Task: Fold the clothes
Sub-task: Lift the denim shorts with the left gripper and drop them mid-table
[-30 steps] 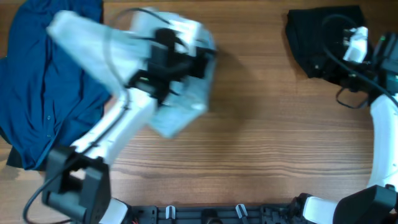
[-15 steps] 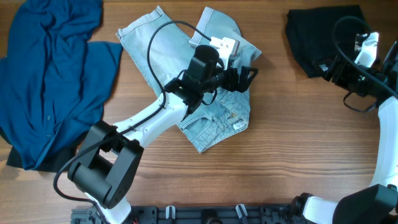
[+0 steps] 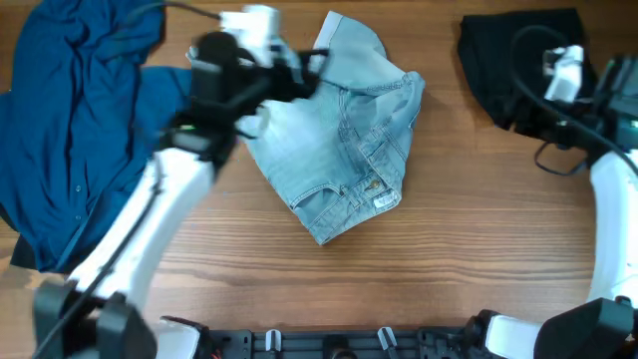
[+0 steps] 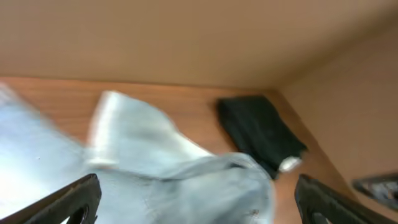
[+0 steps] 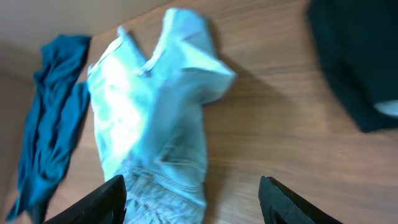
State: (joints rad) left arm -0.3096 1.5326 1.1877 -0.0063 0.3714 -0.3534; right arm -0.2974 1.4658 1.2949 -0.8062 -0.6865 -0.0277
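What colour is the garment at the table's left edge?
Deep blue garment, clearest in the overhead view.

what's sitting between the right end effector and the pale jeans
Nothing visible. Only bare wooden table lies between the right end effector and the denim pants. The black garment lies off to the side of that path.

No legible text — not anywhere.
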